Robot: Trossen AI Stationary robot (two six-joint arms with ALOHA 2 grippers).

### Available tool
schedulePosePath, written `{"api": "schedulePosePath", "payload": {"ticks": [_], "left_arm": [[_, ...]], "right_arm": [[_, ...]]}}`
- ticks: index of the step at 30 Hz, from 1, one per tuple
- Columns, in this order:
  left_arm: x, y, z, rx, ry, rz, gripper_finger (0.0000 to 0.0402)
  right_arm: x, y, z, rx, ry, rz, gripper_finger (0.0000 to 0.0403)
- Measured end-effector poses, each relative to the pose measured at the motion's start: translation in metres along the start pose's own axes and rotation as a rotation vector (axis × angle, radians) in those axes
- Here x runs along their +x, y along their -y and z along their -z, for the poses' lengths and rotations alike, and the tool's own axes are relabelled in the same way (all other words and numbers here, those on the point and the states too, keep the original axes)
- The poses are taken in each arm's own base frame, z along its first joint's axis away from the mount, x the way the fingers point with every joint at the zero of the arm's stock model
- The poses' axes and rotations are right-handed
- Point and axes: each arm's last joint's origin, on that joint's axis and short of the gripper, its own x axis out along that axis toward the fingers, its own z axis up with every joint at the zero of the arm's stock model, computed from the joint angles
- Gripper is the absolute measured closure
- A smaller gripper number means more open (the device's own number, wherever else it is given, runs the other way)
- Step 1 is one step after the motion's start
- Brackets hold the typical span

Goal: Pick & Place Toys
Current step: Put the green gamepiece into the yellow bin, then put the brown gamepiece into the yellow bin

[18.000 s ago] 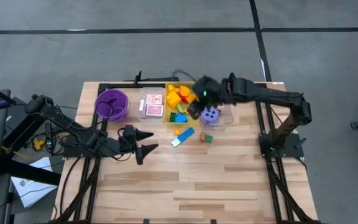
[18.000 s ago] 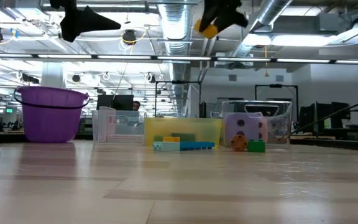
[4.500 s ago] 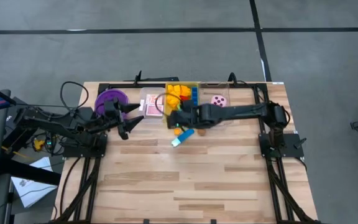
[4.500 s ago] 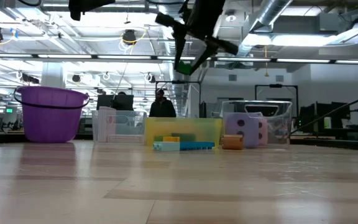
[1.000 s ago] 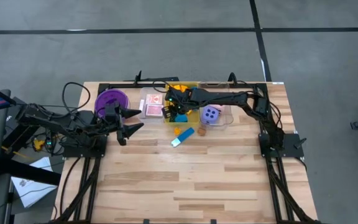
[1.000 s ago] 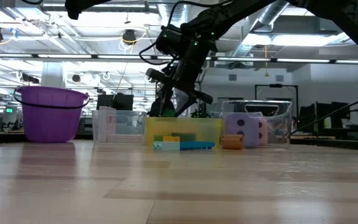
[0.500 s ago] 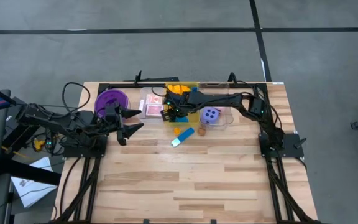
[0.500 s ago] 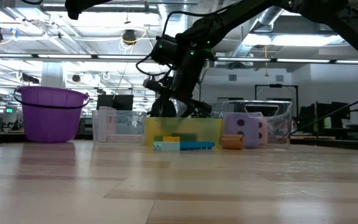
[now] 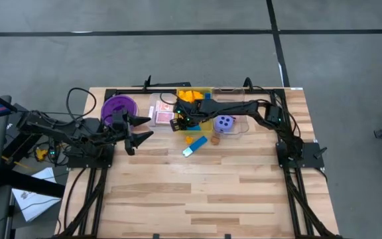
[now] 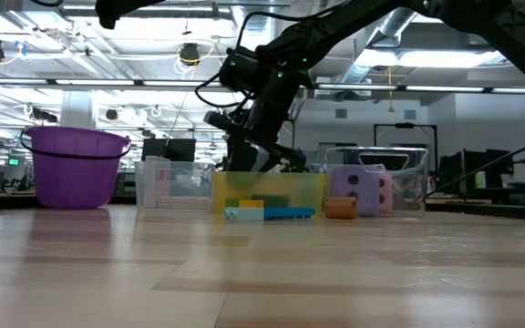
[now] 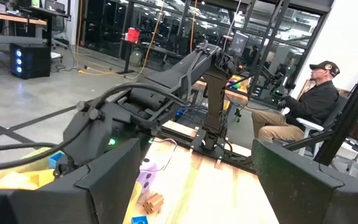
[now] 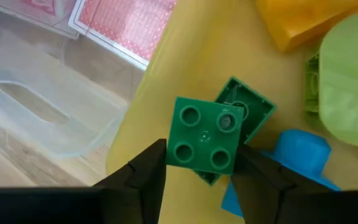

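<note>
My right gripper reaches down into the near left corner of the yellow bin, shut on a small green four-stud block. A second green block, a blue block, a light green piece and yellow blocks lie in the bin. Red-and-white playing cards lie in the clear bin beside it. A purple die sits in the clear bin on the right. My left gripper is open and empty, near the purple bowl. My right gripper pinches the green block's two opposite sides between its two fingers. The fingers come from above, pointing down into the bin. The block's studs face up, and it sits just over the second green block; I cannot tell if it touches that block.
On the table in front of the bins lie a blue block, a yellow block and an orange block. A person sits beyond the table. The near half of the table is bare wood.
My right gripper has gone toward the table's left edge and down, with the green block, into the yellow bin's near left corner. My left gripper has moved up and a little sideways.
</note>
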Motion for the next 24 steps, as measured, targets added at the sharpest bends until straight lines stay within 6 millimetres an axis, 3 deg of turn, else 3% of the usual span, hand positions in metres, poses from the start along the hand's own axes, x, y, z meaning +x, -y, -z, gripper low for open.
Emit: {"api": "schedulePosePath", "payload": {"ticks": [24], "left_arm": [[0.0000,0.0000,0.0000,0.000,0.000,0.000,0.0097]], "right_arm": [[-0.0002,-0.0011,-0.0022,0.009,0.018,-0.015,0.0184]]}}
